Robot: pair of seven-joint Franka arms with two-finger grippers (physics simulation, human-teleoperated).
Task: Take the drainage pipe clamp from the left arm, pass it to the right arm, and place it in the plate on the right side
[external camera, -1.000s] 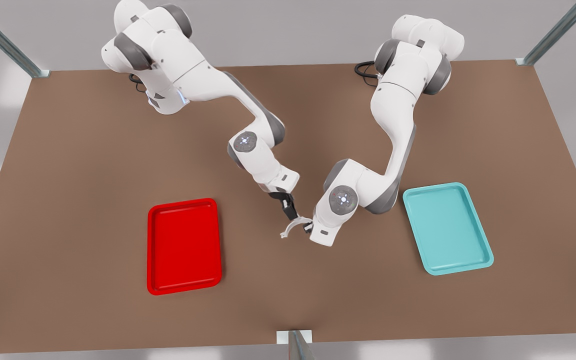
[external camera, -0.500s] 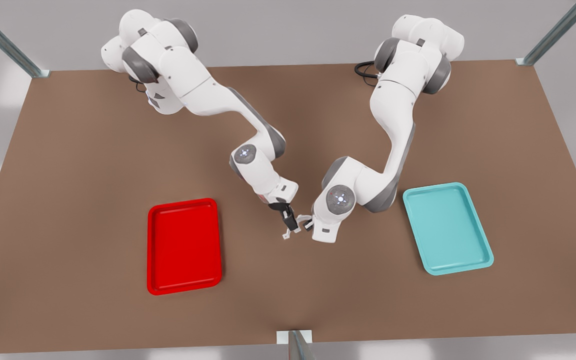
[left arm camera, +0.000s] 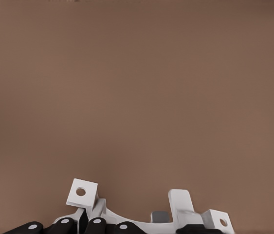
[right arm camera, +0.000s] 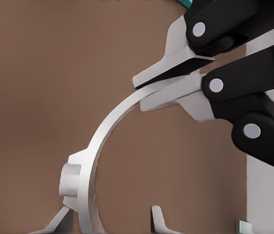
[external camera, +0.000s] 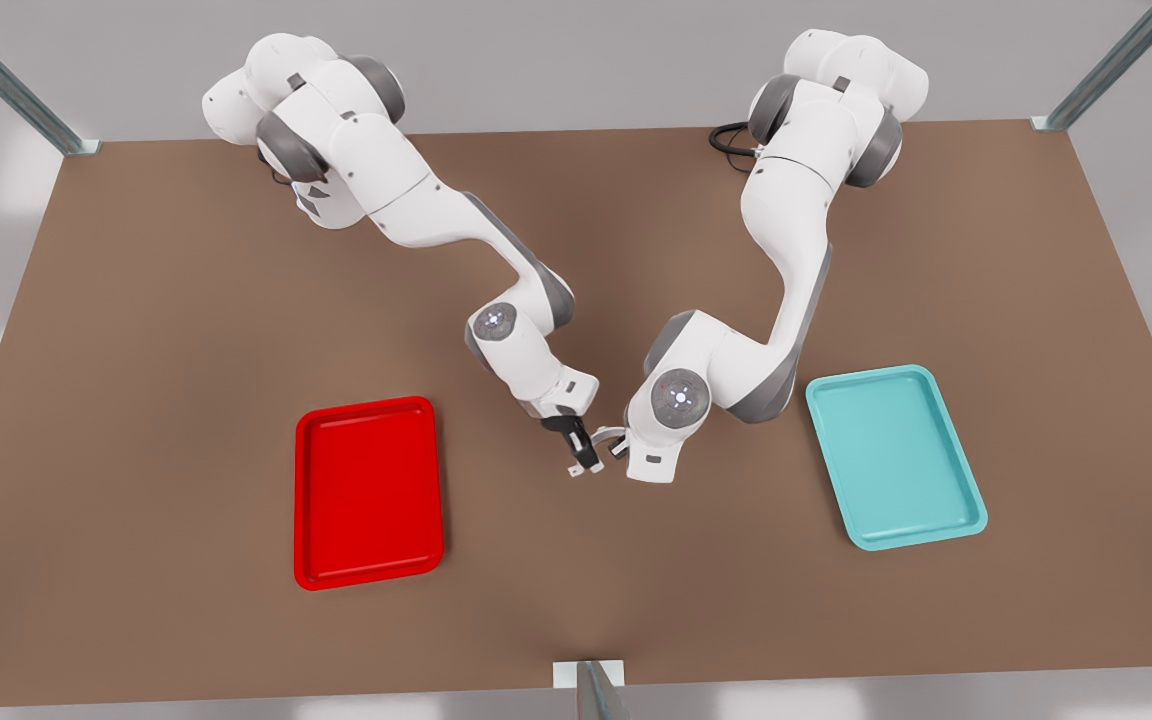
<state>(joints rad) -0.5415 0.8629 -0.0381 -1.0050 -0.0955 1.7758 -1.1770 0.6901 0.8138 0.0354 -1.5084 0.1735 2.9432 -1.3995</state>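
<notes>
Above the middle of the brown bench [external camera: 136, 400], between the red tray [external camera: 368, 490] and the teal tray [external camera: 894, 456], the left gripper [right arm camera: 175, 83] pinches one end of the white pipe clamp [right arm camera: 108, 146]. The right gripper [external camera: 581, 452] flanks the clamp's other end; its grip cannot be told.

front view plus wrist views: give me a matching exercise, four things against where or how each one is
Things:
1. drainage pipe clamp
2. red plate
3. teal tray
4. right gripper

States:
a. lying on the table, front view's left
b. lying on the table, front view's right
c. pinched in the left gripper
d. jaws open

Pairs: 1-c, 2-a, 3-b, 4-d
</notes>
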